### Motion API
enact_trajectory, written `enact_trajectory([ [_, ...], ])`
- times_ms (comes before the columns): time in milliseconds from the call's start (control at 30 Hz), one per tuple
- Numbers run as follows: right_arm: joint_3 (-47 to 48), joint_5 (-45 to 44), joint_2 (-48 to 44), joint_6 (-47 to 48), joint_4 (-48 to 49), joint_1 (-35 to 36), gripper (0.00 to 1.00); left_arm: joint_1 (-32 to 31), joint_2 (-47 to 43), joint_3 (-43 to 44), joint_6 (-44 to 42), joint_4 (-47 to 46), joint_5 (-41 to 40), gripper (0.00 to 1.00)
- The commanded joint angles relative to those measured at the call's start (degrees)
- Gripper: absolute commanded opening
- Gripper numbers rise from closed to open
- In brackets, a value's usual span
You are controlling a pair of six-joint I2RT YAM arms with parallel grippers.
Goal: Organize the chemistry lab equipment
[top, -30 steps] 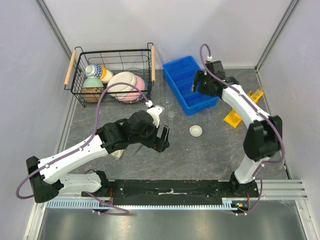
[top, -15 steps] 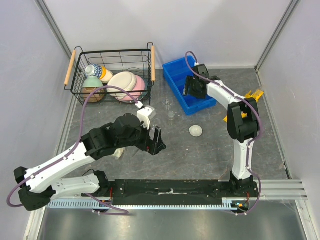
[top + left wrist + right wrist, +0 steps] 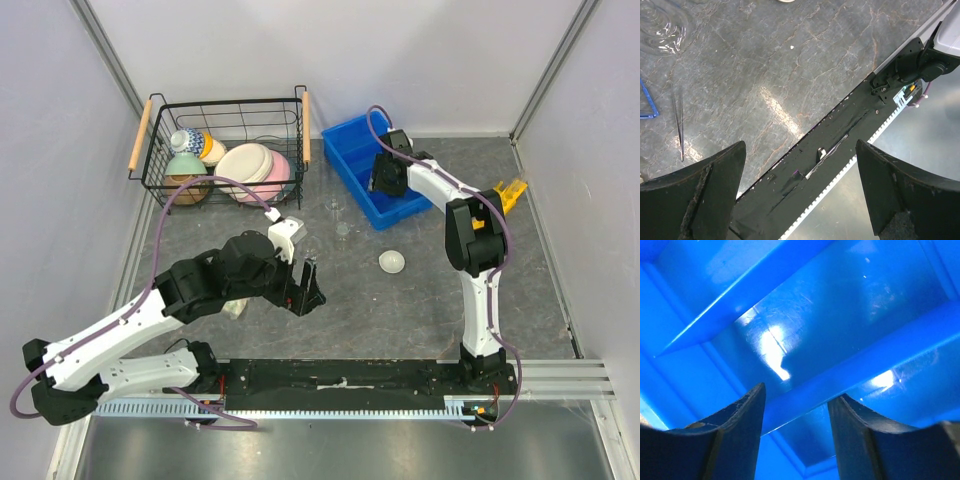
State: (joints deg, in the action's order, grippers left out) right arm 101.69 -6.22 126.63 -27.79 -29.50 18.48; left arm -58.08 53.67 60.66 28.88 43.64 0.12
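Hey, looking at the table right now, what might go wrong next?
The right gripper sits open inside the blue bin, over a divider; closing might drag the bin.
A pair of thin metal tweezers lies on the table near the open left gripper; a low sweep might knock them or tip the clear glass vessels nearby.

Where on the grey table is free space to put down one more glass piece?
The grey table between the small white domed dish, the right arm and the black near rail is free. So is the strip right of that arm. The spot just in front of the blue plastic bin's left end is taken by small clear glass vessels.
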Motion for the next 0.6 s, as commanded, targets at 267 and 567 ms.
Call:
enact_trajectory([
  [267, -0.4, -4.2, -0.8, 2.3, -3.8, 0.2, 0.19, 0.2, -1.5, 1.7, 0.4, 0.8, 0.8, 0.96],
  [567, -8.0, -5.1, -4.2, 1.5, -2.4, 0.2, 0.08, 0.3, -2.3, 2.0, 0.3, 1.6, 1.1, 0.96],
])
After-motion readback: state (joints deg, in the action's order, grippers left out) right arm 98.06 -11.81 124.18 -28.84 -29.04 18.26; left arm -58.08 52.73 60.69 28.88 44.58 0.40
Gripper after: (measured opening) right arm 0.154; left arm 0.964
